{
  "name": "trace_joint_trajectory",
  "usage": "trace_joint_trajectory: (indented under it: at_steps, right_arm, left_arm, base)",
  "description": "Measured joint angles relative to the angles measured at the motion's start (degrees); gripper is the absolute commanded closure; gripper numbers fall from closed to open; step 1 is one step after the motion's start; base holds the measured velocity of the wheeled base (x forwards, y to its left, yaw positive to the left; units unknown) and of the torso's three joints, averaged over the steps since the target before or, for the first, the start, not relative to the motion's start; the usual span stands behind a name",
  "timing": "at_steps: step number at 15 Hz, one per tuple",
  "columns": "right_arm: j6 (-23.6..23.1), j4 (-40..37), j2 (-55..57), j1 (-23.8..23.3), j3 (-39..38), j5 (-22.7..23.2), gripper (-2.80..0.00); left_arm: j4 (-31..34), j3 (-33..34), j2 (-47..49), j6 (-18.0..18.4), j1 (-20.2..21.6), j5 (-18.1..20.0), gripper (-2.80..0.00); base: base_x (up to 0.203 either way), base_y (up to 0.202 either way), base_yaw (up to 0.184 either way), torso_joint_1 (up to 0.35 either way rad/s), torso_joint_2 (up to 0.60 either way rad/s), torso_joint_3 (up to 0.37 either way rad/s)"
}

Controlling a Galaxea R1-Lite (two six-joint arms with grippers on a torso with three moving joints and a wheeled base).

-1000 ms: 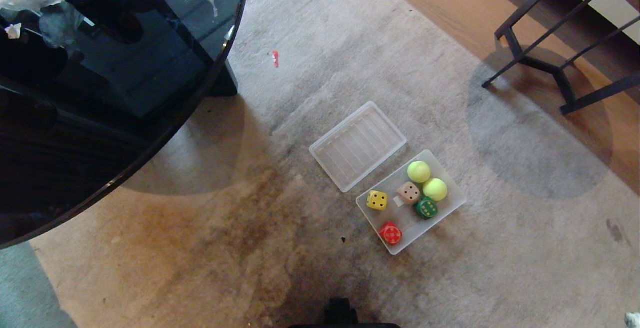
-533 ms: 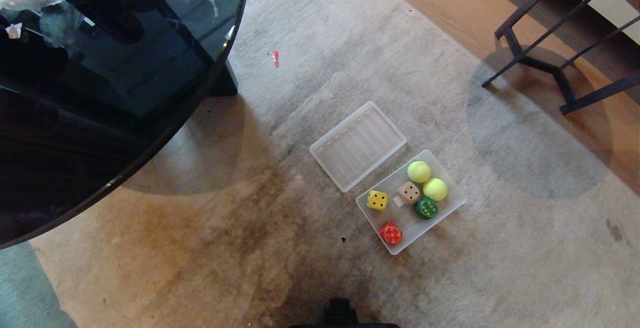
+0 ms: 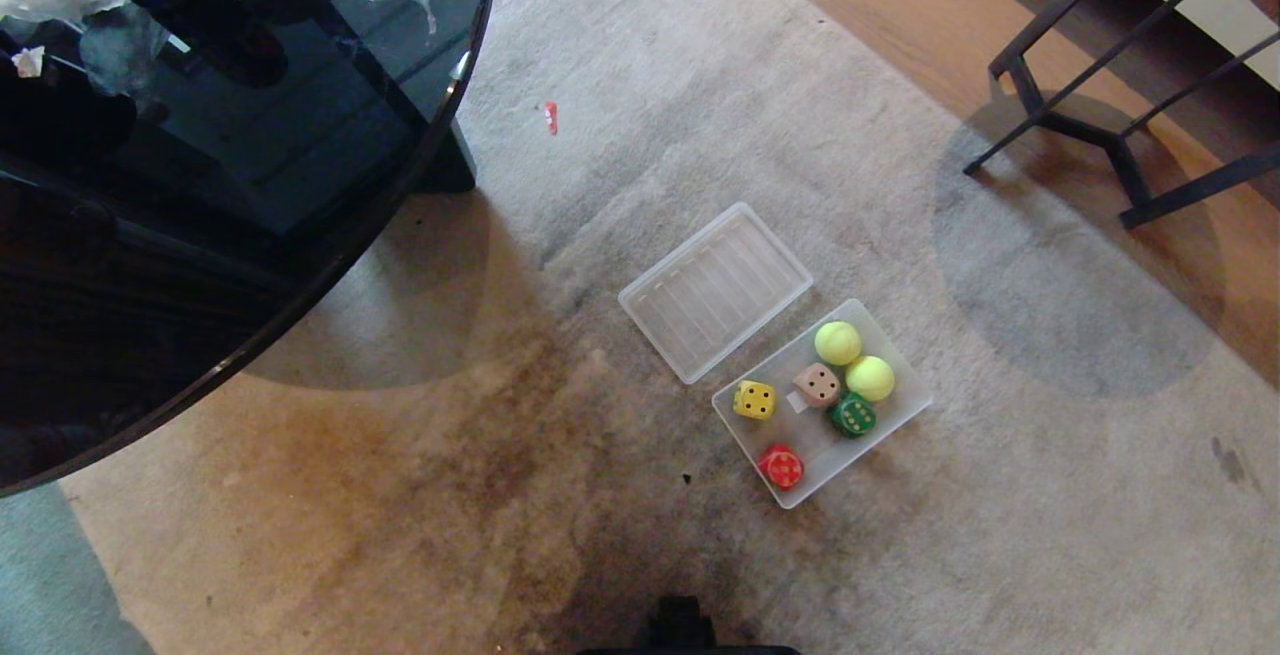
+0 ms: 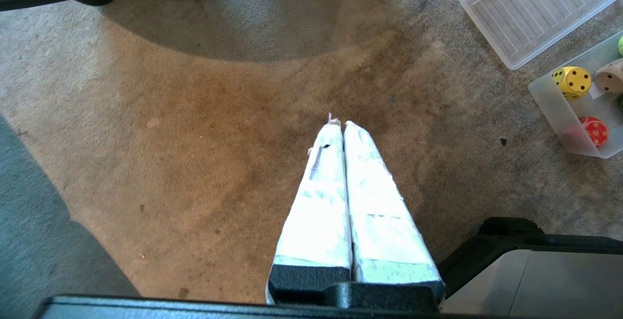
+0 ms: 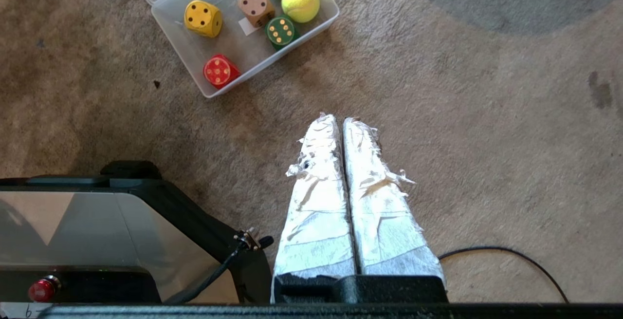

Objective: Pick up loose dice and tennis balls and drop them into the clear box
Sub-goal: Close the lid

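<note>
Robot base (image 3: 680,630) at the near edge of the head view, both arms out of that view; left gripper (image 4: 339,123) hangs over bare stained carpet (image 3: 420,475), fingers pressed together, empty; right gripper (image 5: 339,118) likewise over carpet just short of the box, taped fingers together, holding nothing, a black cable (image 5: 506,255) on the floor beside it. Carpet is grey-beige with a big brown stain and dark smudges near the base. Clear box (image 3: 895,425) sits on the carpet right of centre, holding yellow die (image 3: 754,399), tan die (image 3: 817,384), red die (image 3: 781,465), green die (image 3: 853,416) and two tennis balls (image 3: 838,342) at its far end, touching or nearly. Ribbed lid (image 3: 715,290) lies flat just beyond the box, alongside its far-left long side. Farther left a round dark glass table (image 3: 200,185) with plastic wrap on top; a small red scrap (image 3: 550,116) on the carpet; far right wood floor (image 3: 900,15) and black metal frame legs (image 3: 1080,105)
</note>
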State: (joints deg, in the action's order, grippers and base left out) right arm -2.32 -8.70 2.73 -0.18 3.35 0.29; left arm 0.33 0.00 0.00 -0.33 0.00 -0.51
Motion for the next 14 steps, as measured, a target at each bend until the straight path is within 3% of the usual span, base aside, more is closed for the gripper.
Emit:
trace_joint_trajectory:
  at_steps: [14]
  right_arm:
    - [-0.3, -0.3, -0.3, 0.0, -0.1, 0.0, 0.0]
  left_arm:
    - [0.0, 0.0, 0.0, -0.1, 0.0, 0.0, 0.0]
  base:
    - [0.0, 0.0, 0.0, 0.0, 0.0, 0.0]
